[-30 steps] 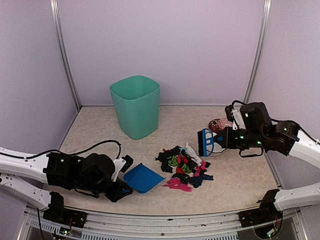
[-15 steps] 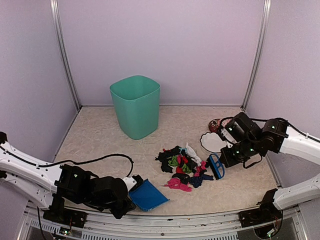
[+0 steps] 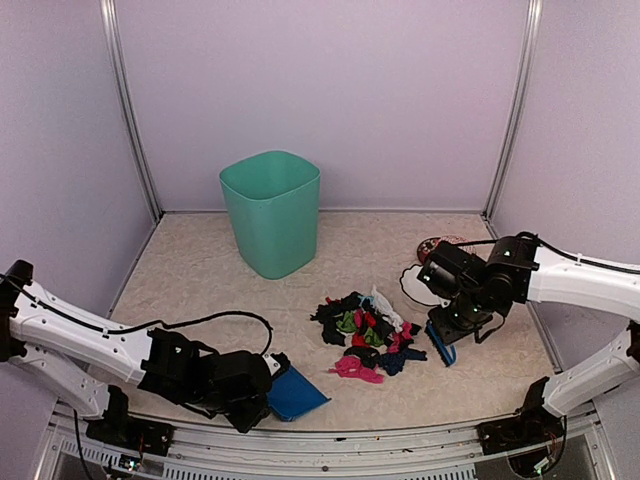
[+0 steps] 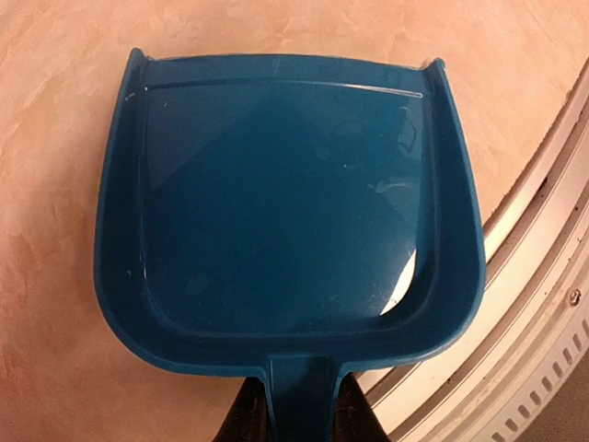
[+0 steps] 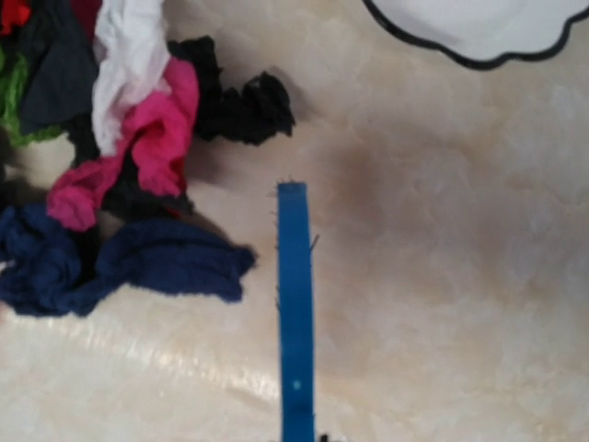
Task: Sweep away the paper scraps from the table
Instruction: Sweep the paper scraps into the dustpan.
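My left claw (image 4: pixel 302 422) is closed on the short handle of the blue dustpan (image 4: pixel 285 212), with one dark finger on each side of it. The dustpan lies flat at the near edge of the table (image 3: pixel 200 270), its open lip turned away from me. Its right rear corner comes just beside the metal front rim (image 4: pixel 538 276) (in the wrist view it even seems to overlap the rim, and I cannot tell if they touch). The paper scraps (image 3: pixel 368 335) lie in one loose pile near the middle of the table, black, pink, red, green, white and dark blue pieces together. The pile is to the right of the dustpan and further in, and a strip of bare table lies between the lip and the nearest pink piece. My right claw (image 3: pixel 452 322) grips the blue brush (image 5: pixel 294 304) and holds it at the right side of the pile. From the right wrist the brush shows edge-on as a narrow blue bar. The end of a dark blue scrap is just beside its left side, and a black scrap lies near its far tip. To the right of the brush the table is bare, up to the dark wavy edge of a white plate (image 5: pixel 469 28). The green bin (image 3: pixel 272 212) stands well apart, at the far left.
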